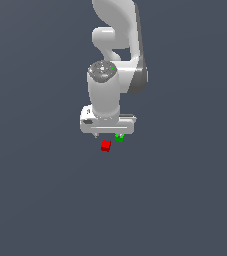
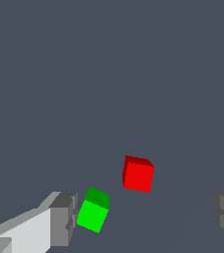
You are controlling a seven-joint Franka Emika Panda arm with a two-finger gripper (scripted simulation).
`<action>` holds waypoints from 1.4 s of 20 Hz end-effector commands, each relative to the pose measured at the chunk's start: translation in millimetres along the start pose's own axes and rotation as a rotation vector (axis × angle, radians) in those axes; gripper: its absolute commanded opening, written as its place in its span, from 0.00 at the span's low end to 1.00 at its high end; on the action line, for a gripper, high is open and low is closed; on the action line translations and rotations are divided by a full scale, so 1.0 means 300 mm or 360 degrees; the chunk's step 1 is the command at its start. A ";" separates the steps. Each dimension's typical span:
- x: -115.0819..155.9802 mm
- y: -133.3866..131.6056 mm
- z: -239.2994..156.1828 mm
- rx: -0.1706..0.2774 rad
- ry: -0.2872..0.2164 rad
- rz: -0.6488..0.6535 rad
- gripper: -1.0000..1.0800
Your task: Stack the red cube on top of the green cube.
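The red cube (image 1: 105,145) lies on the dark grey floor just below the white hand in the exterior view. The green cube (image 1: 119,137) sits close beside it, toward the exterior view's right, partly covered by the hand. My gripper (image 1: 106,134) hangs above both cubes and holds nothing. In the wrist view the red cube (image 2: 138,175) and green cube (image 2: 93,211) rest apart from each other on the floor. My gripper (image 2: 143,217) is open, with one grey fingertip (image 2: 61,220) near the green cube and the other far from it at the frame's edge.
The white arm (image 1: 116,55) rises behind the hand in the exterior view. The plain dark grey floor (image 1: 40,190) stretches on all sides with no other objects on it.
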State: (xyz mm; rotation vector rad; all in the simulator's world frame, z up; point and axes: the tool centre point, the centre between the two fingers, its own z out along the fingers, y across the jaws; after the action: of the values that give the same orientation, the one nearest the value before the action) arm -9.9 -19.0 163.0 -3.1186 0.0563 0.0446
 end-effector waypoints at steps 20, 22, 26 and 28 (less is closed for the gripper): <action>-0.084 0.056 0.235 -0.0024 0.0038 0.0208 0.96; -0.093 0.061 0.262 -0.0027 0.0042 0.0231 0.96; -0.103 0.068 0.298 -0.0030 0.0047 0.0262 0.96; -0.105 0.070 0.308 -0.0031 0.0049 0.0269 0.96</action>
State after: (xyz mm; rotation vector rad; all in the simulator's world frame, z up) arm -44.3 -36.3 73.6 -3.1256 0.3143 0.0033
